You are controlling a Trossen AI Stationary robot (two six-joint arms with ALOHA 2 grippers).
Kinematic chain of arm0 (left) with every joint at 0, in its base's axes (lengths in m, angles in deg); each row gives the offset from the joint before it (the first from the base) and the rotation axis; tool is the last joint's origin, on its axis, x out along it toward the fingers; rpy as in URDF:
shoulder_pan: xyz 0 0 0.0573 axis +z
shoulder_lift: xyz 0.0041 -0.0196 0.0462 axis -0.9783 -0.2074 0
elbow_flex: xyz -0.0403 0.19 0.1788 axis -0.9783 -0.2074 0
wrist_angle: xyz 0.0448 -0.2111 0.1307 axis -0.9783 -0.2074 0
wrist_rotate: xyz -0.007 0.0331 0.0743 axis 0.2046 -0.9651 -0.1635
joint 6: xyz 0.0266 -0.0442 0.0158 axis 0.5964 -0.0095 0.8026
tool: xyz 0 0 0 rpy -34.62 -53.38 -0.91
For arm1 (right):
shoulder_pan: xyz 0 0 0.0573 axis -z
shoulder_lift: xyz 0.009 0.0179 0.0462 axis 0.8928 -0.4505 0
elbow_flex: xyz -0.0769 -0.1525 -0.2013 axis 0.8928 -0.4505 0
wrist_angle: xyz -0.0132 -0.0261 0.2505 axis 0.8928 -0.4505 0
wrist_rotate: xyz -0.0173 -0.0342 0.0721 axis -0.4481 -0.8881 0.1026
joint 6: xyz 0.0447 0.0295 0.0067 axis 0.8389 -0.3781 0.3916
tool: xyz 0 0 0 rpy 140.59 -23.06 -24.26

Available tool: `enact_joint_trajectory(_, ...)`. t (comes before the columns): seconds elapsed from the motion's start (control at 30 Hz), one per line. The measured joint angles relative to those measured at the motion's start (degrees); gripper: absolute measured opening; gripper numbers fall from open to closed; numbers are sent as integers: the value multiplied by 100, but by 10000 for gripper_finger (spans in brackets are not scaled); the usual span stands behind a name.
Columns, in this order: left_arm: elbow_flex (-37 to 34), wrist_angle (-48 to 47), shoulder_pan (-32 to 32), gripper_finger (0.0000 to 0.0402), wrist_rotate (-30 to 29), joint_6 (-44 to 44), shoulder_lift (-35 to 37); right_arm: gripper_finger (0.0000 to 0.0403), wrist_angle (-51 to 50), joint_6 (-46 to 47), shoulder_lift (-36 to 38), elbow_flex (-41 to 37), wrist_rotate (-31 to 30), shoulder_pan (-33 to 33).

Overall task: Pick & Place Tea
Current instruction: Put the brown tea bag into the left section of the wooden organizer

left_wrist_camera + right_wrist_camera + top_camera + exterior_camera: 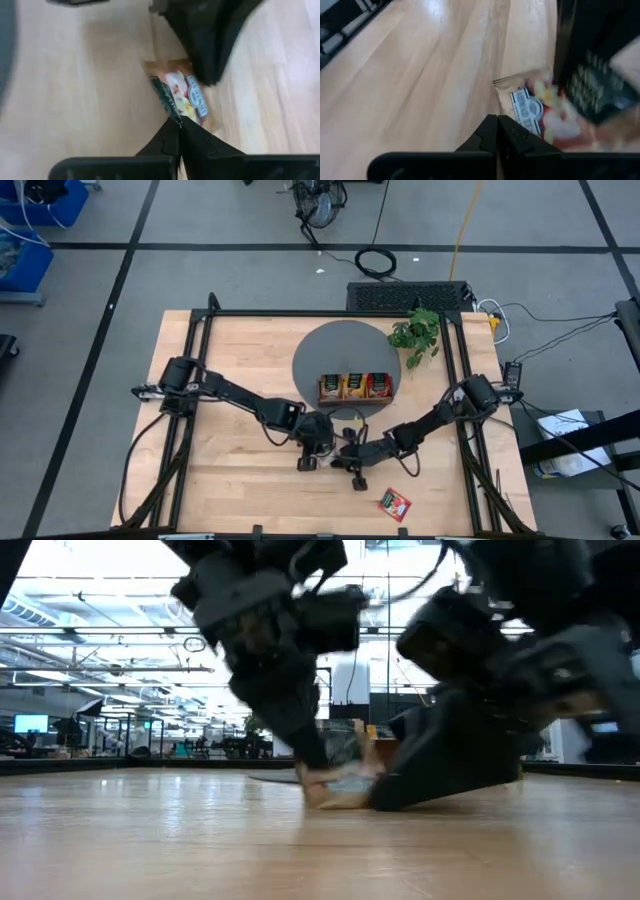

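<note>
The left tool (179,125) is clenching a sachet's (181,97) edge, apparently lifting it, while the clenched right tool (496,121) is pinning it against the worktop (230,360).

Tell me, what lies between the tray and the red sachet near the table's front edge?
In the high view, both hands, left and right, meet between the tray and the red sachet.

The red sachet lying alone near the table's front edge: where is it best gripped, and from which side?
Probably across two opposite edges, coming straight down from above. The red sachet lies flat on the table, skewed to the table's edges, with bare wood all round, so nothing blocks the approach. Align the grip with its skew.
</note>
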Motion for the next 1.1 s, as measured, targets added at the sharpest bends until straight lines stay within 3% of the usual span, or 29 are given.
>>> enact_joint_trajectory(0.27, 714, -1164, -230, 5, -965, 275, 330, 23, -371, -140, 798, -167, -135, -301)
enact_joint_trajectory(0.37, 870, -1313, -485, 8, -1347, 404, 302, 34, -197, -325, 1220, -320, -850, -518)
enact_joint_trajectory(0.5, 927, -1152, -771, 4, -2039, 411, 304, 46, -132, -417, 1741, -597, -2239, -788)
enact_joint_trajectory(0.6, 920, -944, -944, 6, -2582, 380, 304, 62, 242, -415, 1967, -783, -2600, -868)
enact_joint_trajectory(0.8, 923, -421, -1009, 5, -2632, 387, 311, 108, 908, -432, 1981, -900, -2565, -650)
enact_joint_trajectory(1.1, 922, -431, -920, 3, -2651, 398, 311, 160, 886, 32, 1989, -885, -1751, -216)
